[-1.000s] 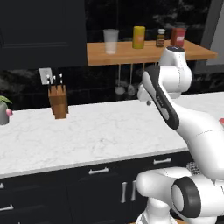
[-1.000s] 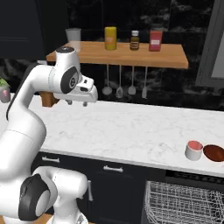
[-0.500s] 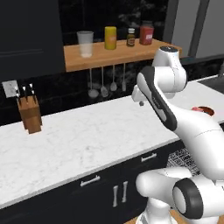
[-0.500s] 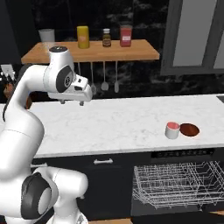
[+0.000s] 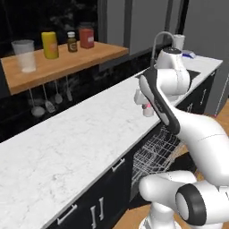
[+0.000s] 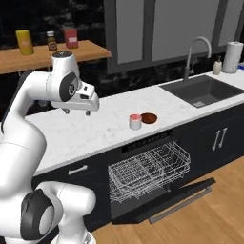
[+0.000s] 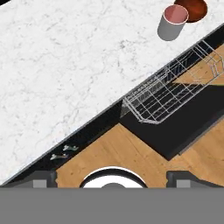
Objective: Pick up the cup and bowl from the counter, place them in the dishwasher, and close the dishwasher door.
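The pale cup (image 6: 135,122) with its pinkish-red top stands on the white marble counter (image 6: 90,136), and the dark red-brown bowl (image 6: 149,117) sits right beside it. My gripper (image 6: 76,112) hangs open and empty over the floor in front of the counter, well to the left of both. In the hand view the cup (image 7: 172,21) and bowl (image 7: 191,8) lie at the top right, far from my fingertips (image 7: 44,178). Below the counter the dishwasher door (image 6: 167,200) is folded down, and the silver wire rack (image 6: 147,167) is pulled out. The cup (image 5: 147,110) peeks from behind my arm.
A dark inset sink (image 6: 201,90) with a curved faucet (image 6: 196,50) lies right of the bowl, with a paper towel roll (image 6: 232,56) behind it. A wooden shelf (image 5: 62,62) carries a tumbler (image 5: 24,55) and jars. Wooden floor (image 7: 131,153) spreads below the door.
The base has turned to the right, so the whole scene shifted: the knife block left the views, and the sink and the open dishwasher came in. My arm's pose looks unchanged.
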Robot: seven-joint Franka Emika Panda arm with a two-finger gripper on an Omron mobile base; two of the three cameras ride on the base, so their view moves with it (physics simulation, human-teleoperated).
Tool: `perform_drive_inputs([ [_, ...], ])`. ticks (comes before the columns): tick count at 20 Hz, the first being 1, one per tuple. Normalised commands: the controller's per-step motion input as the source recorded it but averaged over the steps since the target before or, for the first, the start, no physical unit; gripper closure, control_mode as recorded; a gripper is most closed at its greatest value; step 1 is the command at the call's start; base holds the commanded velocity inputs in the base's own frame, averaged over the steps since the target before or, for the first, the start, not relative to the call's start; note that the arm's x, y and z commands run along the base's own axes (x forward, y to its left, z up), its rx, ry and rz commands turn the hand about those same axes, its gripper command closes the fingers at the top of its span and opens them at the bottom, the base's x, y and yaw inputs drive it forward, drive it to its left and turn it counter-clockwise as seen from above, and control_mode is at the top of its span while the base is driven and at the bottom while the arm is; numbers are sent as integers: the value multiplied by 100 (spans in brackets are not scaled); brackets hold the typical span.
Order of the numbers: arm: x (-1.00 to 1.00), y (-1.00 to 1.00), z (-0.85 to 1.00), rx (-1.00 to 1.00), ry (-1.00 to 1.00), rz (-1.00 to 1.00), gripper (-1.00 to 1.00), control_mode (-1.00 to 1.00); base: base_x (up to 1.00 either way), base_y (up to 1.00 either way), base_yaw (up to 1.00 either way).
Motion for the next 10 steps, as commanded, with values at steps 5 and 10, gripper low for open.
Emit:
perform_drive_inputs([
  [5,0,0,0,0,0,0,-100,100,0,0,-54],
  [10,0,0,0,0,0,0,-100,100,1,19,-40],
])
